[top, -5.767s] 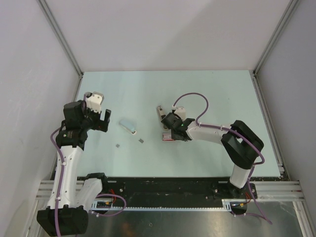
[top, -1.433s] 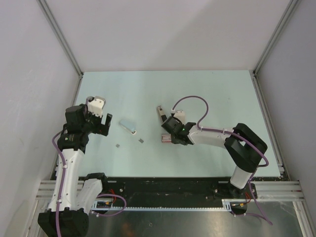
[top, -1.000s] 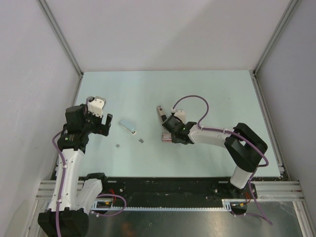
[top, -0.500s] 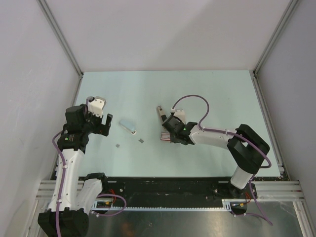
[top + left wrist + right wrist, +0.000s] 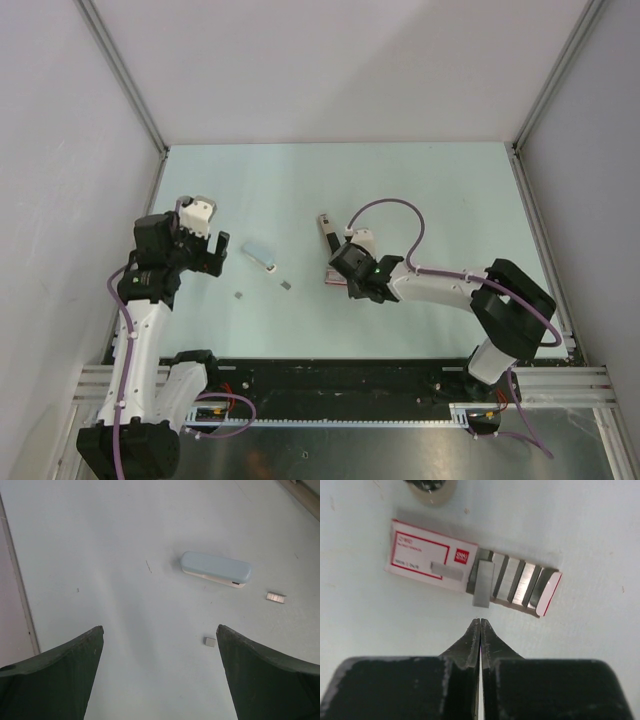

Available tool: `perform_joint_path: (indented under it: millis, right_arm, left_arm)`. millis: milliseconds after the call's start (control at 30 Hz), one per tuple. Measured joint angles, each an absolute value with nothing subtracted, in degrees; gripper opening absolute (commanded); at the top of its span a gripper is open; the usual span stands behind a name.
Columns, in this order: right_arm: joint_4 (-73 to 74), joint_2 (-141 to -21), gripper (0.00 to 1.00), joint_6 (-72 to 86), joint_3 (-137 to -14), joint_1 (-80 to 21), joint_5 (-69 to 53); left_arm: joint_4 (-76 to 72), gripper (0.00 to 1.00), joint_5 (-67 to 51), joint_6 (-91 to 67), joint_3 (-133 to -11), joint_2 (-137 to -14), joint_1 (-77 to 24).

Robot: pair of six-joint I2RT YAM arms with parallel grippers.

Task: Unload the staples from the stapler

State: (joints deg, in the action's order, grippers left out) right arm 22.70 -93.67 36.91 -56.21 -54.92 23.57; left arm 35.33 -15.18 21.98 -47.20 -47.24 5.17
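Hovering right of the stapler [image 5: 215, 569], the right gripper [image 5: 479, 622] is closed on nothing at the staple box [image 5: 432, 557]; the left gripper [image 5: 159, 627] is spread. Two staples [image 5: 275, 597] are seen just beside the stapler: collecting them likely demands a fine pinch.

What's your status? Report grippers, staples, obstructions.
Left fingers open, stapler ahead, untouched. Right fingers shut, empty, tips beside open staple box. Two loose staples on table near stapler. No obstruction seen.

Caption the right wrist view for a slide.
Right gripper, fingers shut, poised just short of a slid-open red-and-white box showing grey staple strips.
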Motion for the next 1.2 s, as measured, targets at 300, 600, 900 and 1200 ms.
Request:
perform_joint_path:
  millis: [300,600,900,1200]
  right_arm:
    - [21.3,-93.5,0.00,35.4,-52.3,-54.4,19.2]
    - [18.4,-93.5,0.00,33.3,-51.7,-52.2,14.9]
    - [16.3,-93.6,0.00,31.0,-51.7,-49.7,12.5]
    - [15.0,-95.5,0.00,29.6,-52.3,-49.2,11.4]
  left_arm:
    - [35.3,0.99,-15.4,22.0,-47.2,-47.6,5.2]
    - [35.3,1.00,-15.4,22.0,-47.2,-47.9,5.2]
    - [35.3,0.99,-15.4,22.0,-47.2,-48.0,5.2]
    - [35.3,1.00,-15.4,22.0,-47.2,-48.1,5.2]
